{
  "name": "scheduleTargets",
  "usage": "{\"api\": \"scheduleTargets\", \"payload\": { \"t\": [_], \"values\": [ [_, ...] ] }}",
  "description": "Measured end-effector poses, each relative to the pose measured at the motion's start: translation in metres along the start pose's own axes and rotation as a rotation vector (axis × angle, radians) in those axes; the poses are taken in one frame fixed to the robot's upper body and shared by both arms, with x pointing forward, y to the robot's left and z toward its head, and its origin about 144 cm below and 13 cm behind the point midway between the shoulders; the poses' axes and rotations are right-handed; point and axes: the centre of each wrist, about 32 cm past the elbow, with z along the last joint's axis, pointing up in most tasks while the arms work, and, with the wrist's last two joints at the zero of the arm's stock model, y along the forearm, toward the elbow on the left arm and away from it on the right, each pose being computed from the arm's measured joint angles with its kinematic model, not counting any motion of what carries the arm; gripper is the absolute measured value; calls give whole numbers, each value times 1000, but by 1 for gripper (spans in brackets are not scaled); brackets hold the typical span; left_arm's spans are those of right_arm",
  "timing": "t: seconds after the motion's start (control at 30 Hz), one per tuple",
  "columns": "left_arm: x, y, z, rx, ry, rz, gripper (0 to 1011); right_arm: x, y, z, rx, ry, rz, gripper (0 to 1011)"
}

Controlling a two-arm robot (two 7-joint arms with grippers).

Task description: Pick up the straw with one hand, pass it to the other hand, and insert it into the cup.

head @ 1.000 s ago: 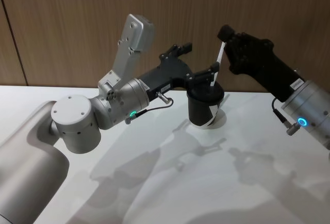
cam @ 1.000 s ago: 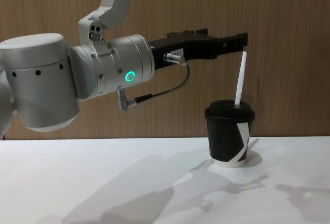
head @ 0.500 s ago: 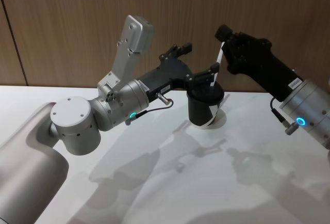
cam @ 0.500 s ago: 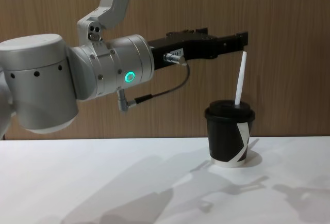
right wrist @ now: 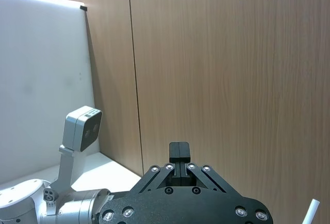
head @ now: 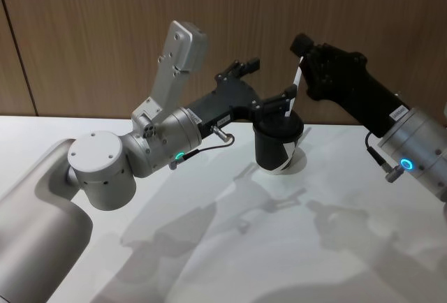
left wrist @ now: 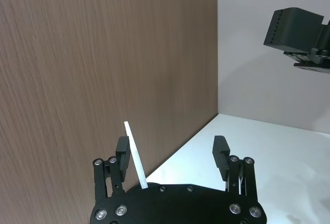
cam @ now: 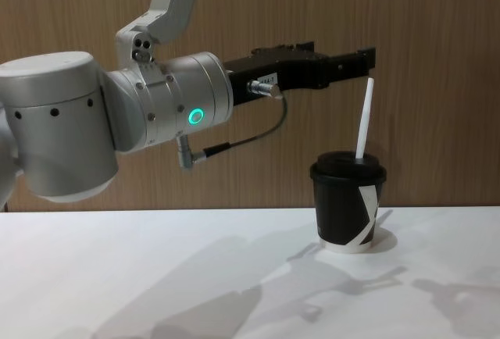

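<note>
The black cup [cam: 348,206] with its domed lid stands on the white table, also seen as the cup [head: 276,148] from the head. The white straw [cam: 363,120] stands tilted in the lid, and the straw [head: 296,83] rises past my left gripper. My left gripper [cam: 363,62] hovers above the cup, open; in its wrist view the left gripper [left wrist: 171,152] has the straw [left wrist: 135,157] leaning by one finger, apart from the other. My right gripper [head: 304,43] is raised just right of the straw's top, shut on nothing; its fingers [right wrist: 179,154] are pressed together.
A wood-panelled wall [head: 105,10] runs close behind the cup. The white table [head: 279,247] stretches in front, crossed by arm shadows. The left arm's silver cylinder [cam: 168,105] with a green ring light hangs over the table's left half.
The right arm has drifted slightly to the left in the head view. The left gripper, the straw and the cup stay where they were.
</note>
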Motion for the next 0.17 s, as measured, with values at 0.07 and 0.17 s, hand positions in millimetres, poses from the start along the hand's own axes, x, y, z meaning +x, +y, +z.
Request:
{"api": "scheduleTargets", "payload": {
  "t": [0.07,0.17],
  "values": [
    [0,0,0,0,0,0,1003,0,0,0,0,0,0,0],
    [0,0,0,0,0,0,1003,0,0,0,0,0,1,0]
  ]
}}
